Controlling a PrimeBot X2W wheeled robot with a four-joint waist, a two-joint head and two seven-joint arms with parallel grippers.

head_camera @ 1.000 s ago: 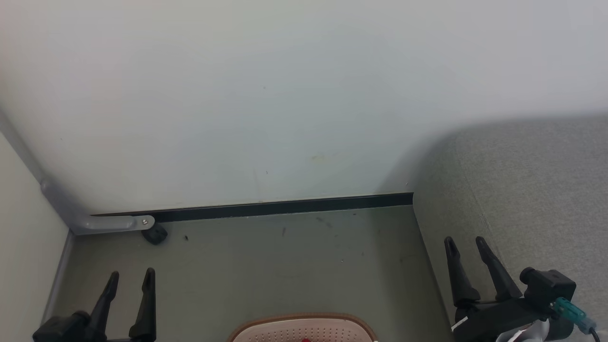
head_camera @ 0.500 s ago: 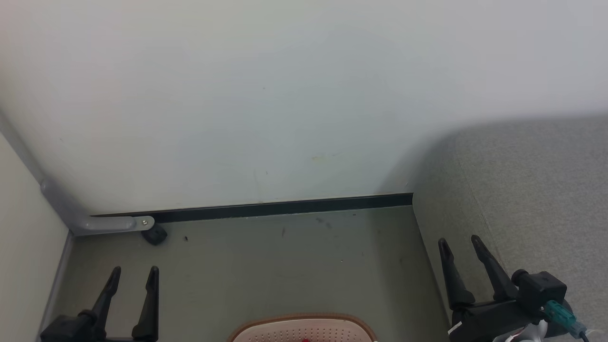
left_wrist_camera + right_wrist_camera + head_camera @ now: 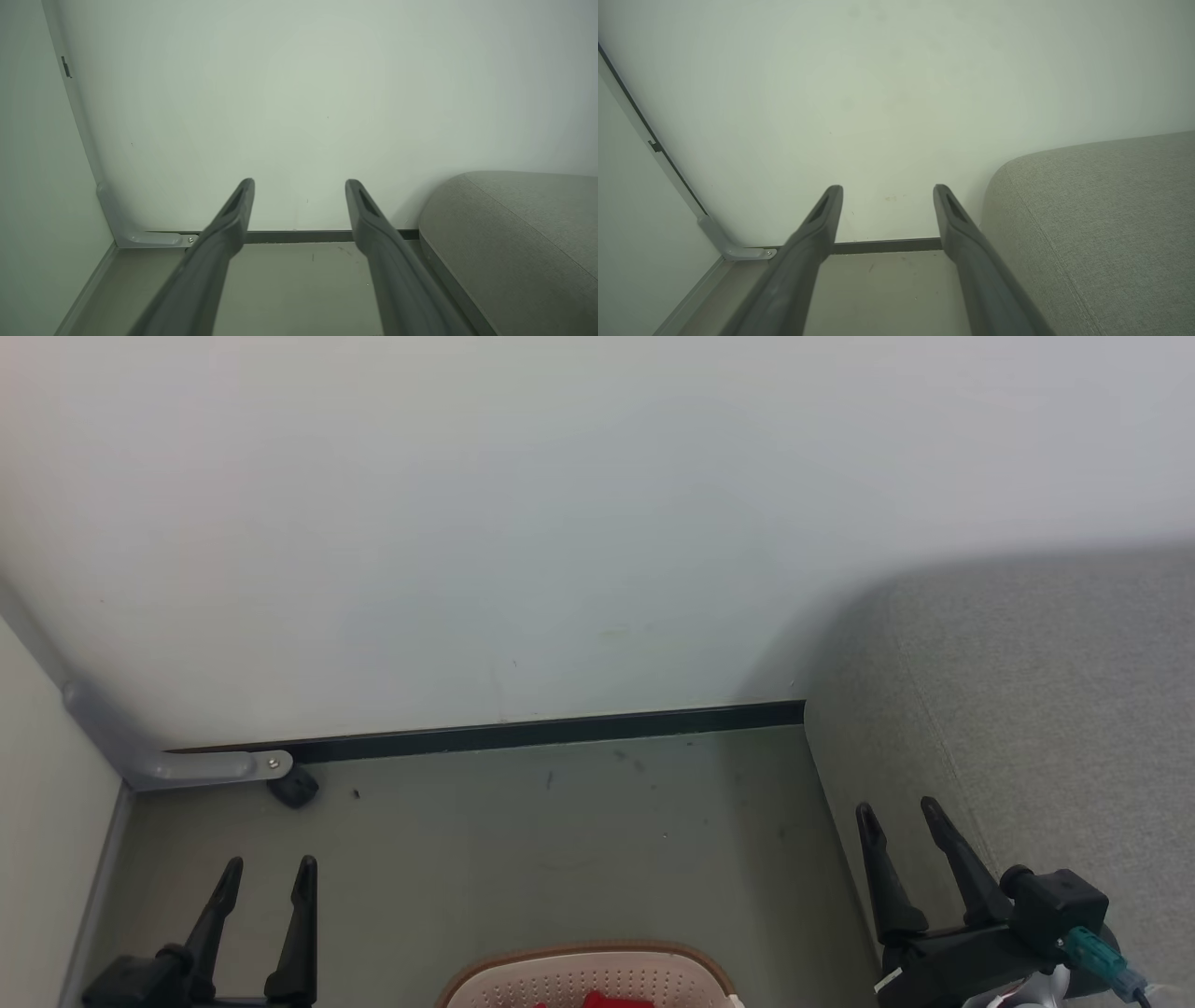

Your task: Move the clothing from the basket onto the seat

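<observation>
— Status?
— Reach not begun. The clothing (image 3: 611, 1001) lies in the basket (image 3: 583, 956), between my left end effector (image 3: 271, 866) and right end effector (image 3: 896, 807); both are spread wide and empty. The seat (image 3: 1046, 709) lies beyond the right one.
— Next?
— Lower one into the basket. My head camera has tipped down since a second ago, so more red shows.

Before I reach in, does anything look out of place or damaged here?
Nothing serious. A small dark object lies on the floor by the grey wall bracket in the left corner, and the floor has a few dark scuffs. The basket holds red clothing; nothing spilled.
</observation>
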